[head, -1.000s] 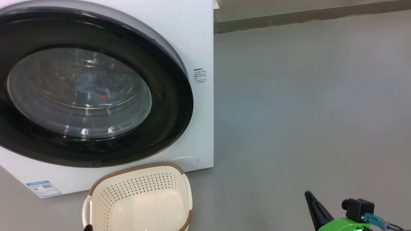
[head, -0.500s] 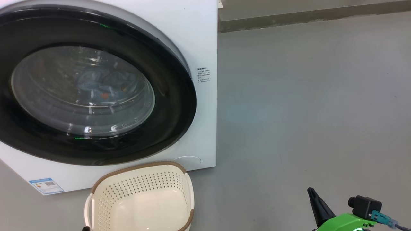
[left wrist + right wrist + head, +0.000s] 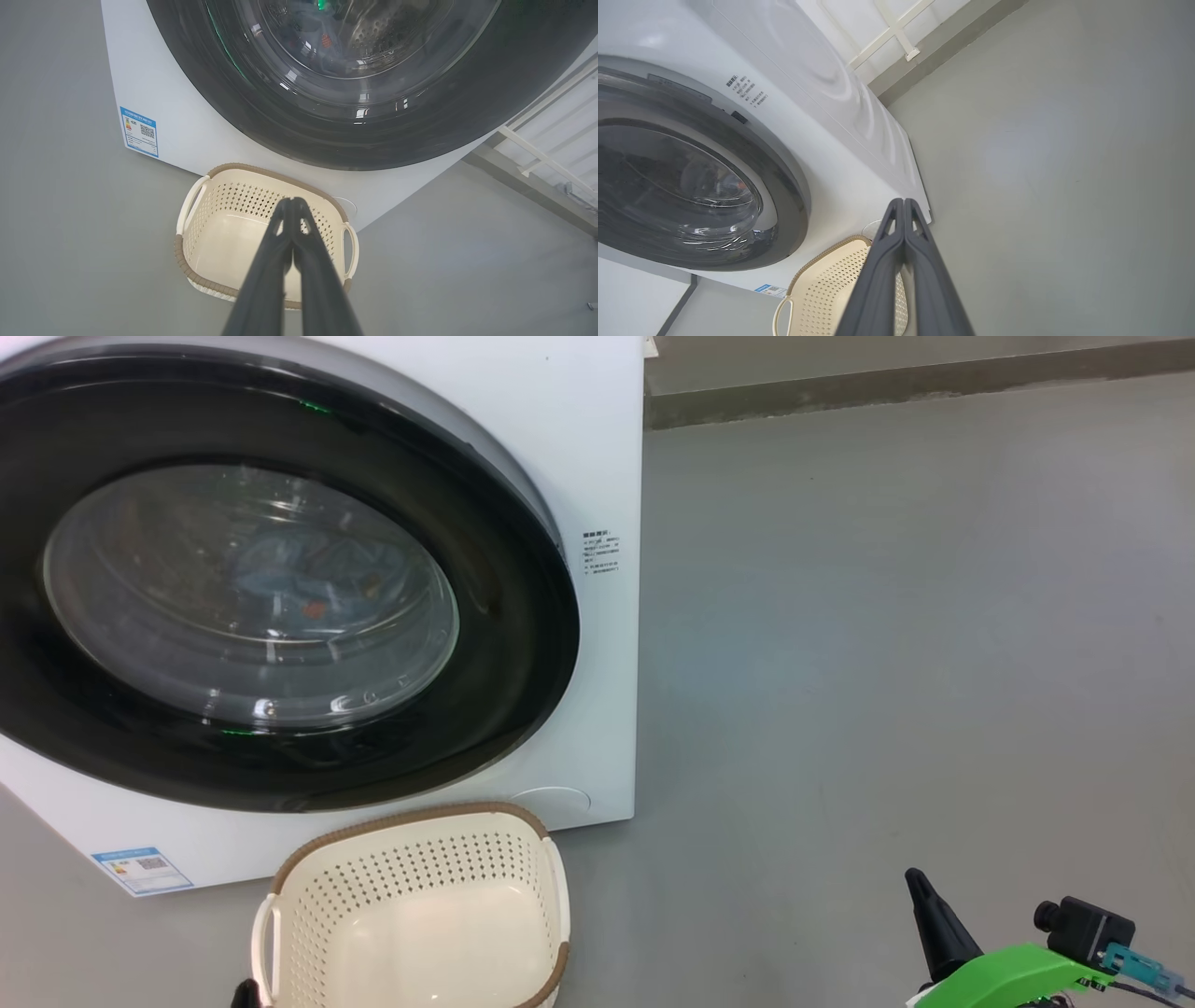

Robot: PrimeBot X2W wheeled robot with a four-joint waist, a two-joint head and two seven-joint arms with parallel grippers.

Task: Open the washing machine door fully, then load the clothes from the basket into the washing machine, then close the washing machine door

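Door [image 3: 509, 644] is shut on the washer [image 3: 579, 439], clothes [image 3: 280, 581] lying behind its glass. Basket [image 3: 411, 818] stands on the floor [image 3: 887, 616] at the washer's near side. Left gripper [image 3: 290, 201] and right gripper [image 3: 903, 201] both have jaws closed.

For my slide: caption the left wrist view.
Shut left gripper points at empty basket by closed washer door, clothes inside.

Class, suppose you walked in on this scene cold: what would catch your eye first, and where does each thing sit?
The washing machine door, a huge glossy black ring around a glass bowl, dominates the left of the head view and looks shut, with blue clothes showing behind the glass. Just below it, on the grey floor, stands the cream basket, empty.
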